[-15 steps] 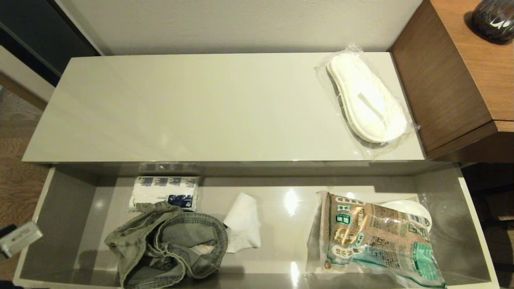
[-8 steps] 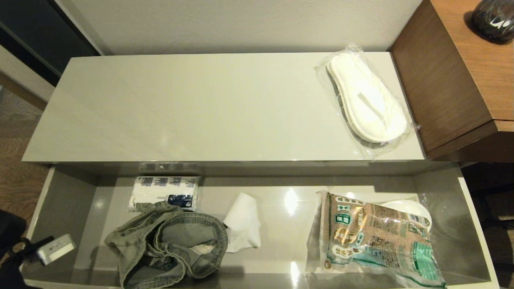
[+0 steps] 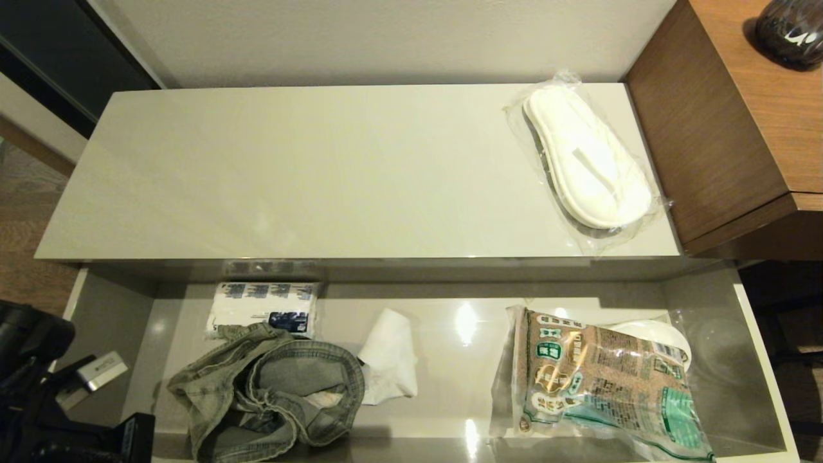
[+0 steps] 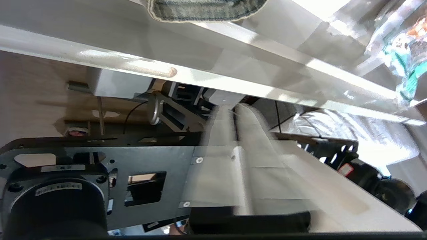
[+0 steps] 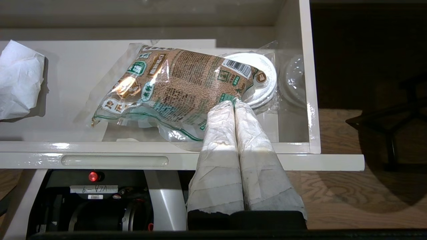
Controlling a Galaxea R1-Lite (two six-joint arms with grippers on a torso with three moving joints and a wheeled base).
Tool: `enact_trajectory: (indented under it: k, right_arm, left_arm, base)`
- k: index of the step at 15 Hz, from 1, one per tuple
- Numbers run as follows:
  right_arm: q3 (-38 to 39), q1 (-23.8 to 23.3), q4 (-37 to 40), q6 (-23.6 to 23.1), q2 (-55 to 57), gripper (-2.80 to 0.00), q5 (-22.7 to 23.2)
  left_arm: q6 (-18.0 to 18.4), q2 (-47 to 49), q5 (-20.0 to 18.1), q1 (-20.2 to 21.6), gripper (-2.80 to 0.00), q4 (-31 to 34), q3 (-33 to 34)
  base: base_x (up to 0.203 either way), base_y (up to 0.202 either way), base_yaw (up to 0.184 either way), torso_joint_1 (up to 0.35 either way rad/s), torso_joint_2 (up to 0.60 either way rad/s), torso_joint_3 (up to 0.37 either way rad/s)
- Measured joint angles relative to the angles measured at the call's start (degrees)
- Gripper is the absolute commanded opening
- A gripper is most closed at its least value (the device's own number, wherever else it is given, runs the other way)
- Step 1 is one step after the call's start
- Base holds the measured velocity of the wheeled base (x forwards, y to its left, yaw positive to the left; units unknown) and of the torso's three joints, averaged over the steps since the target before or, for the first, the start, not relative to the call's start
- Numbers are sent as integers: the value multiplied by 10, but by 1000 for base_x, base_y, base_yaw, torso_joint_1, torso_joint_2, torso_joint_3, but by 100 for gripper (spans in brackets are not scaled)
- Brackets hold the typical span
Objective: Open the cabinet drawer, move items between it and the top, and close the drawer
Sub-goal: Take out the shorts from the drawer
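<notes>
The left gripper (image 4: 233,110) has its two white-wrapped fingers (image 4: 218,146) pressed together with nothing between them. It sits low in front of the open drawer (image 4: 206,80), its tips just under the glossy cream front edge. Past the tips, over that edge, a fold of the denim garment (image 4: 203,8) lies inside the drawer, and farther along the same floor shows the end of the food packet (image 4: 400,40). In the head view this arm shows only as dark hardware at the drawer's left front corner, beside the grey side wall.

The right gripper (image 5: 235,104) is also closed tight and empty, its fingers (image 5: 220,140) side by side. It hangs in front of the drawer's right end, tips pointing over the front edge toward the food packet (image 5: 173,86), but apart from it. Behind the packet lies a stack of white plates in clear wrap (image 5: 267,76); a clear plastic lid (image 5: 295,83) rests against the drawer's right wall. Further out from the tips is a crumpled white paper (image 5: 18,80).

The drawer (image 3: 109,321) is pulled fully out. The denim garment (image 3: 270,392) is bunched at its left front, touching the blue-and-white paper pack (image 3: 263,308) behind it and the crumpled paper (image 3: 389,357) beside it. On the cabinet top (image 3: 289,173), the wrapped slippers (image 3: 588,161) lie at the right end, next to the brown desk (image 3: 739,116); a dark vase (image 3: 791,29) stands on it.
</notes>
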Motion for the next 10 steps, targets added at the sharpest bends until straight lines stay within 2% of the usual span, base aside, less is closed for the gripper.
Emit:
enact_trajectory:
  k: [1, 2, 5, 6, 10]
  right_arm:
    - [0, 0, 0, 0, 0, -280, 0]
    - [0, 0, 0, 0, 0, -280, 0]
    - [0, 0, 0, 0, 0, -280, 0]
    - [0, 0, 0, -2, 0, -280, 0]
    - [0, 0, 0, 0, 0, -280, 0]
  left_arm:
    - [-5, 5, 13, 0, 0, -11, 7]
    - [-8, 17, 41, 0, 0, -30, 18]
    - [-6, 65, 160, -1, 0, -97, 74]
    - [-2, 75, 185, -1, 0, -125, 92]
    - [2, 119, 252, -1, 0, -195, 130]
  base:
    - [0, 0, 0, 0, 0, 0]
    - [0, 0, 0, 0, 0, 0]
    - [0, 0, 0, 0, 0, 0]
    - [0, 0, 0, 0, 0, 0]
    - [0, 0, 0, 0, 0, 0]
